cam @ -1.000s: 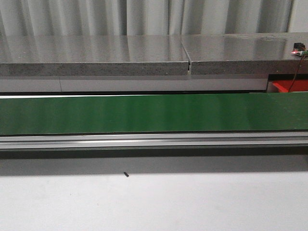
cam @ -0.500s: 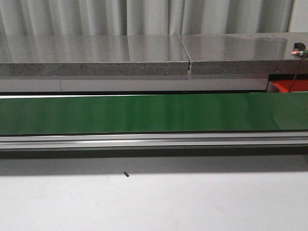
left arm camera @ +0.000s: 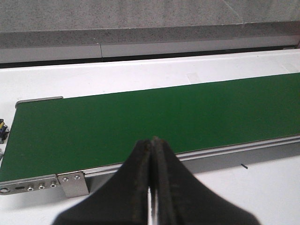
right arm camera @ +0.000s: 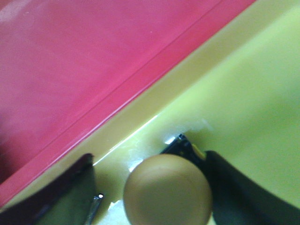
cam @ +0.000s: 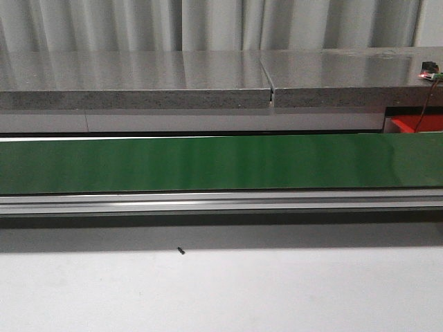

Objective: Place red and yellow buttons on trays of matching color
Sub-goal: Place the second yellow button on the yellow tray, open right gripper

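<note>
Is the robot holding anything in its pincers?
Left pincer: shut on nothing. Right pincer: open around the yellow button over the yellow tray; grip unclear.

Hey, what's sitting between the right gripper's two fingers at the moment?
In the right wrist view, a yellow button sits between the right gripper fingers, over the yellow tray, beside the red tray.

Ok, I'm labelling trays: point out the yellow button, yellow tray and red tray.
yellow button [right arm camera: 168, 190], right wrist view, its domed top.
yellow tray [right arm camera: 253, 93], right wrist view, bare floor.
red tray [right arm camera: 84, 56], right wrist view, bare floor.
</note>
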You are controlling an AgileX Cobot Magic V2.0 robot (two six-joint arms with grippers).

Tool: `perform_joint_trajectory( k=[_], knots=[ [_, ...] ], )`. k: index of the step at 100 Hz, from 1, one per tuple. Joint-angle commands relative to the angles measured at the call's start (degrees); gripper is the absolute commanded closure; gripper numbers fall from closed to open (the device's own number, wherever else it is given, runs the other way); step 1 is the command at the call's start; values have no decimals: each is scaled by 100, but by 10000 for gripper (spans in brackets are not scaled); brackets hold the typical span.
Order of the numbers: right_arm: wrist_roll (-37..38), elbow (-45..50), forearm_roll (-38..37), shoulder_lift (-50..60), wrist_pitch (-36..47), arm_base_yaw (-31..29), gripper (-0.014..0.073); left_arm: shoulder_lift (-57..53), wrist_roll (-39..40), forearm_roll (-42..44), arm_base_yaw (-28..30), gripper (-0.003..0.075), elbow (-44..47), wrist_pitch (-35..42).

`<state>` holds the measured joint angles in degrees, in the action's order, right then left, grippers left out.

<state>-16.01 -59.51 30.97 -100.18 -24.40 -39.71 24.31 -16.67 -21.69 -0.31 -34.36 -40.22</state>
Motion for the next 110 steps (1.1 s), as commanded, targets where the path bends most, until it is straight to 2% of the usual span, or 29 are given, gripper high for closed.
perform_joint_trajectory(
  k=[1, 40, 61, 68, 75, 87, 94, 101, 110],
  knots=[
    [-102, -128, 82, 231, 96, -31, 7, 39, 7, -144, -47, 741, -149, 351],
    [-107, 37, 109, 1132, 149, 14, 14, 39, 7, -144, -47, 741, -149, 351],
    [-406, 37, -21, 1776, 47, 615, 32, 39, 7, -144, -47, 741, -149, 351],
    [-431, 37, -133, 1986, 29, 912, 100, 39, 7, -144, -47, 741, -149, 351],
    [-460, 37, -271, 2176, -44, 1253, 209, 39, 7, -144, -47, 741, -149, 351],
    [-460, 118, -570, 2455, -91, 1880, 461, 39, 7, -144, -47, 741, -149, 351],
    [-460, 254, -673, 2648, -14, 2162, 578, 39, 7, -144, -47, 741, -149, 351],
    [-460, 468, -685, 2870, 150, 2387, 664, 39, 7, -144, -47, 741, -149, 351],
    [-460, 834, -692, 3229, 460, 2607, 660, 39, 7, -144, -47, 741, -149, 351]
  ],
)
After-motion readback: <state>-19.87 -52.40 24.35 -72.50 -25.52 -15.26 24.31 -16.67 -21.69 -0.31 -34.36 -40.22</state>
